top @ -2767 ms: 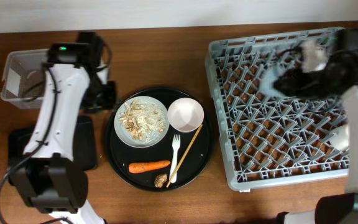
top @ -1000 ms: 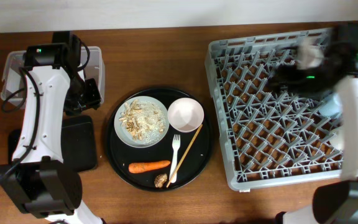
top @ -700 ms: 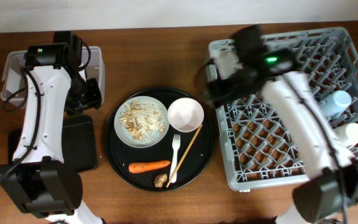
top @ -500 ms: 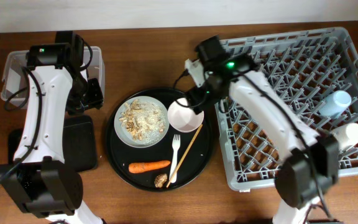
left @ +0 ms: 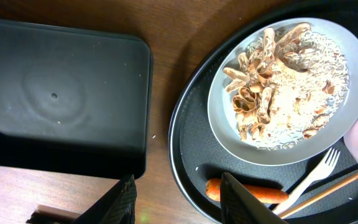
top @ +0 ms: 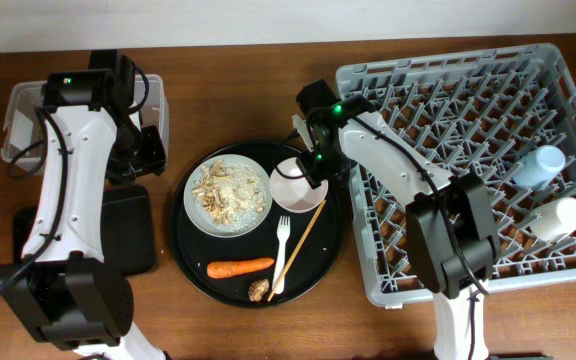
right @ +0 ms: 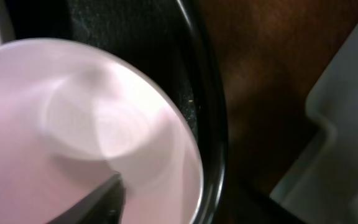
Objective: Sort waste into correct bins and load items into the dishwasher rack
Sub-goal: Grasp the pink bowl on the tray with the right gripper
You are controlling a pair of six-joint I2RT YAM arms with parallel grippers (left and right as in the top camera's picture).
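Note:
The pink bowl [top: 296,188] sits on the round black tray beside the pale plate [top: 228,195], which holds flaky food scraps [left: 278,93]. My right gripper [top: 313,165] is open at the bowl's far right rim. In the right wrist view one fingertip [right: 104,199] is inside the bowl [right: 73,124] and the other is hidden. My left gripper [left: 185,211] is open and empty, above the gap between the shallow black tray [left: 61,93] and the round tray. The carrot [top: 240,267], brown lump [top: 259,290], fork [top: 282,250] and chopsticks [top: 300,245] lie on the round tray. The wrapper and tissue are out of view.
The grey rack [top: 448,150] fills the right side, with a light blue cup [top: 540,165] and a white cup [top: 558,215] at its right edge. The clear tub [top: 23,120] stands far left, partly under my left arm. The round tray's rim [right: 210,124] is next to the rack's wall [right: 347,124].
My right arm has swung left from over the rack to the pink bowl, leaving both cups in the rack. My left arm shifted slightly left earlier and then stayed still.

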